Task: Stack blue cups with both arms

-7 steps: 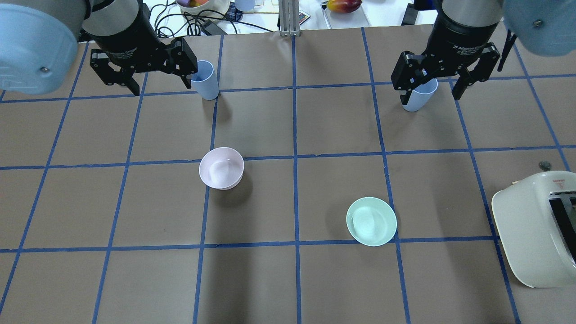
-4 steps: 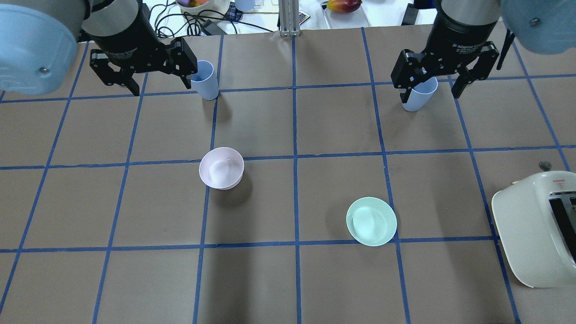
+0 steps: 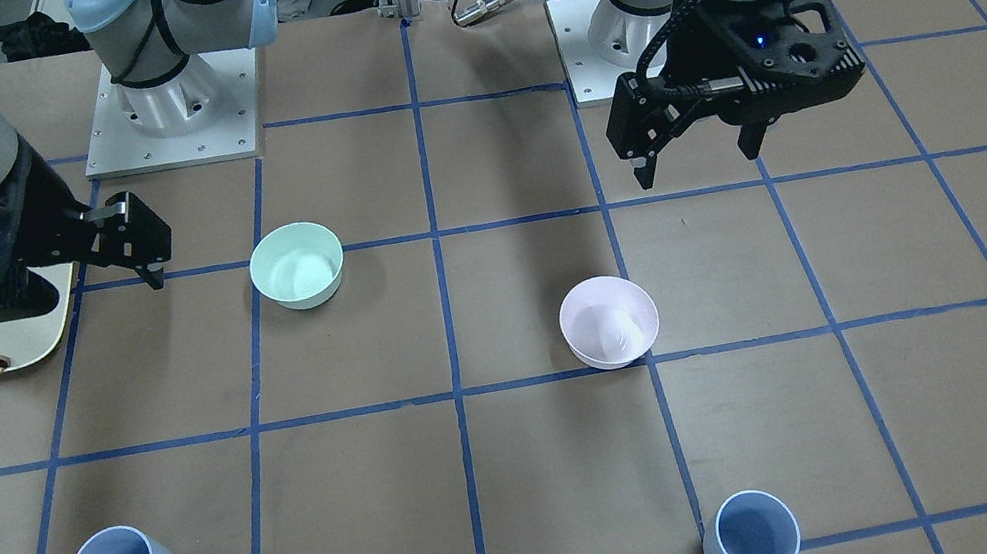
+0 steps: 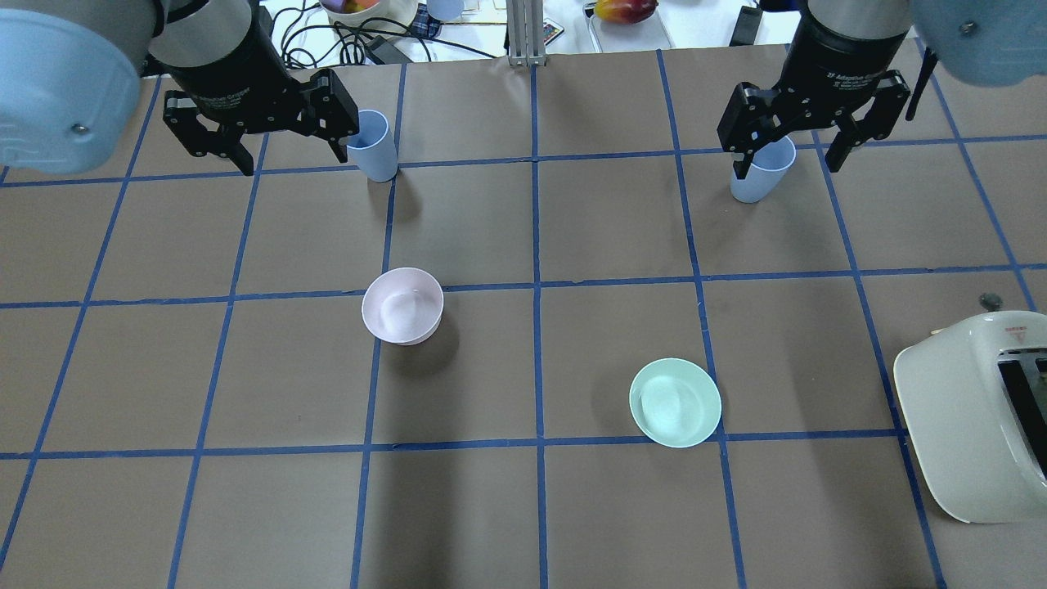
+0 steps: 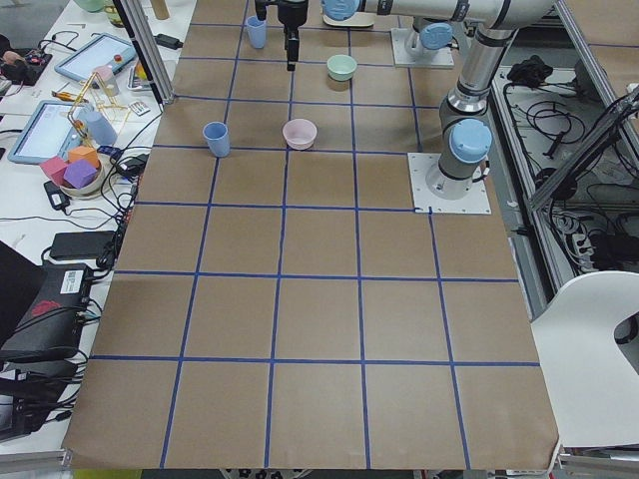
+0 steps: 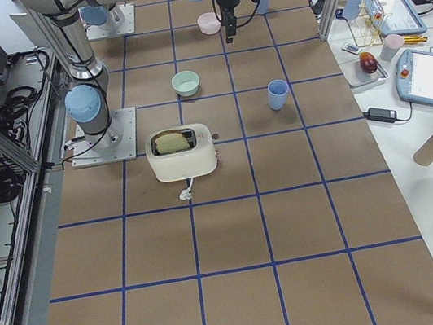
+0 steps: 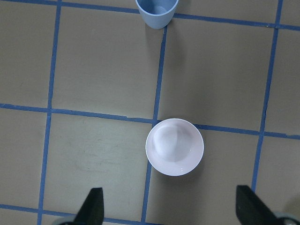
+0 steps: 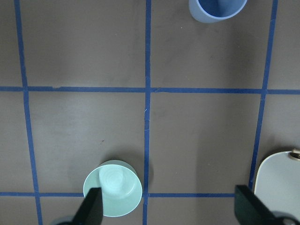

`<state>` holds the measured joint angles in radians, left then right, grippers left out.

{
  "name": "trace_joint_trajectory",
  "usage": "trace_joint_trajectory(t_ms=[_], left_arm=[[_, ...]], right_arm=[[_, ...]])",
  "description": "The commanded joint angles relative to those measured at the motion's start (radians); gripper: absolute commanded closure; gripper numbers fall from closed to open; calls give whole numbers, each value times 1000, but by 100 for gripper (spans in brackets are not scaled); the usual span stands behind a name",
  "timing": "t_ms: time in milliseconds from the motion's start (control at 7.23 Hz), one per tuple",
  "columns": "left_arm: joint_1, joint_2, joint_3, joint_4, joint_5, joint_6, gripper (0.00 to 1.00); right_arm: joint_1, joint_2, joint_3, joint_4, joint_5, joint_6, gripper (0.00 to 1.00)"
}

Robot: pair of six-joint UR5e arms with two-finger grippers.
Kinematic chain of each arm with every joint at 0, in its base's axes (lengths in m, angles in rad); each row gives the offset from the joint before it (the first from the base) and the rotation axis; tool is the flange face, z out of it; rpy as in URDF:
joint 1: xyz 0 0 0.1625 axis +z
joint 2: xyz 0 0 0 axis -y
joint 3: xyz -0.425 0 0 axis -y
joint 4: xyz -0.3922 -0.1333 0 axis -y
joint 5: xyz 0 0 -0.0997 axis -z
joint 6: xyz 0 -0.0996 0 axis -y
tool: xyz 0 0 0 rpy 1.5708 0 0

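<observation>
Neither cup is gripped yet, so I judge this the approach. The left arm (image 4: 214,49) and right arm (image 4: 855,37) hang high over the worktop (image 4: 532,507), and both the left jaws and the right jaws are spread wide and empty. The two blue cups stand upright and well apart, each below and well ahead of its jaws. In the wrist view the left cup (image 7: 157,11) sits roughly centred between the fingertips (image 7: 93,208), with the pink bowl (image 7: 174,146) nearer, almost beneath them. The right cup (image 8: 218,9) lies ahead and off toward one fingertip. The mint-green bowl (image 8: 112,188) lies close under the other, and a cream toaster (image 8: 279,180) is beside them. Next, each arm likely needs to reach forward past its bowl and descend until its jaws straddle a cup wall. One cup must then be carried over the other. The cups look like smooth, thin-walled, tapered plastic, likely light and easy to tip. The worktop is matte brown sheet gridded with blue tape.
</observation>
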<state>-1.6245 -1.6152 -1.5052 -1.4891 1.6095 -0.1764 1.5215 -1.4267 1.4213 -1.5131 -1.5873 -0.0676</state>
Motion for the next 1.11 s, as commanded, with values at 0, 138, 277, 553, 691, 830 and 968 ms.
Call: trace_joint_trajectory(t_ms=[0, 138, 277, 553, 691, 830, 968], left_arm=[[8, -18, 19, 0, -3, 3, 0], [9, -84, 54, 1, -9, 18, 0], [9, -192, 106, 47, -17, 21, 0], [9, -422, 311, 87, -16, 58, 0], [9, -542, 385, 152, -17, 83, 0], [9, -622, 429, 196, -14, 130, 0], [9, -664, 444, 205, -13, 173, 0]], right_arm=[[-14, 148, -123, -112, -13, -141, 0], [-23, 257, -183, -178, -11, -221, 0], [-58, 325, -236, -191, 0, -266, 0], [-108, 451, -278, -263, 3, -391, 0], [-116, 484, -277, -266, 3, -388, 0], [-138, 514, -271, -274, 1, -415, 0], [-145, 520, -263, -257, -5, -417, 0]])
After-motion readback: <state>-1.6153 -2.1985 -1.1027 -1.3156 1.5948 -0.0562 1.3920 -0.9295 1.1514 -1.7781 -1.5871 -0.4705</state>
